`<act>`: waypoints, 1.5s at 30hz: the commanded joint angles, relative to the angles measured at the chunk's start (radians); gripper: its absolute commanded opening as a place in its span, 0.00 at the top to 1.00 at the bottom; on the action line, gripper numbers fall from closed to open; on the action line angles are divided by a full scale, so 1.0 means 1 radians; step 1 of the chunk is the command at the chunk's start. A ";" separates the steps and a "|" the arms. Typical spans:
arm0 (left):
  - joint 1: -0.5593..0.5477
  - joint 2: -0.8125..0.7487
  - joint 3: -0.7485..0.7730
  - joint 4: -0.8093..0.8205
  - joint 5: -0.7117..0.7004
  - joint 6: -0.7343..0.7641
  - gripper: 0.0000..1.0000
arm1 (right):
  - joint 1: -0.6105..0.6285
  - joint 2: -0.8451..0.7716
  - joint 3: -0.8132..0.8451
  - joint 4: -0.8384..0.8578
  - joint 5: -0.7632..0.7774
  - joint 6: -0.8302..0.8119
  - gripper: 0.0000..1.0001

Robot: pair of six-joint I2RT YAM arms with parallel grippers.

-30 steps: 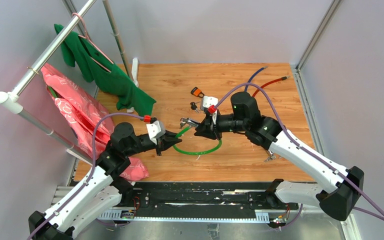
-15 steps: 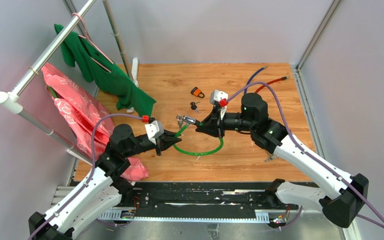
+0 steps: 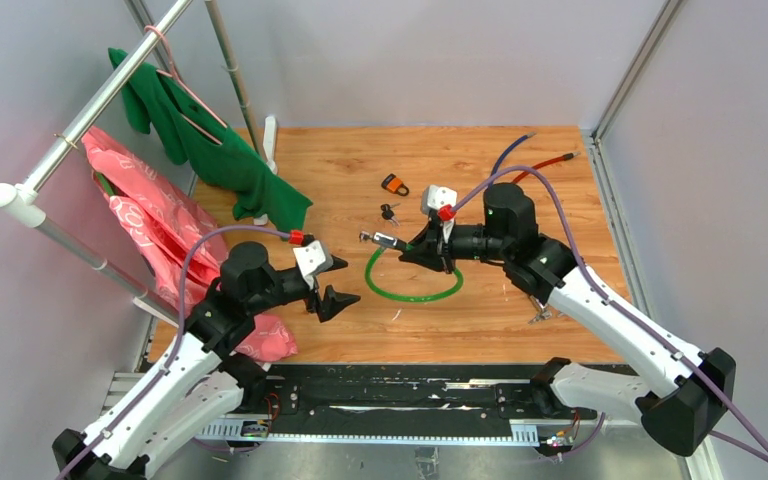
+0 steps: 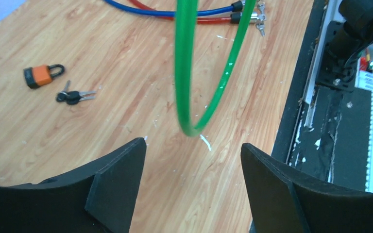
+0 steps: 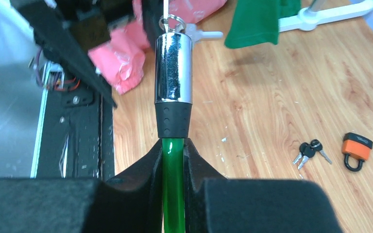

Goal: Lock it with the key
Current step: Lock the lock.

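Padlock (image 3: 394,185), keys (image 3: 388,211) lie near right pincer (image 3: 409,249), seemingly clamped on green cable (image 3: 415,296); left pincer (image 3: 348,281) gapes empty.

Above the table (image 3: 490,330) the cable loop (image 3: 412,299) is near centre. The keys (image 3: 388,212) sit at its 11 o'clock, with the padlock (image 3: 394,185) just behind them (not touching). The clothes rack (image 3: 90,106) stands at 9 o'clock.

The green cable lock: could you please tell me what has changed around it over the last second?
The left gripper has drawn back toward its base, jaws open. The right gripper, still clamped just behind the chrome lock head, carried the loop slightly rightward. The orange padlock and keys stayed put.
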 commanded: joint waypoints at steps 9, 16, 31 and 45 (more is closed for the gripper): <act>0.026 0.057 0.351 -0.437 0.127 0.175 0.25 | 0.066 0.019 0.020 -0.267 -0.051 -0.397 1.00; 0.026 0.089 0.330 -0.242 0.116 -0.181 0.45 | 0.113 0.040 0.029 -0.275 0.009 -0.407 1.00; -0.037 0.148 0.325 -0.295 0.079 -0.137 0.41 | 0.145 0.064 0.037 -0.275 0.049 -0.419 1.00; -0.053 0.168 0.300 -0.321 0.055 -0.014 0.55 | 0.170 0.061 0.045 -0.274 0.063 -0.427 1.00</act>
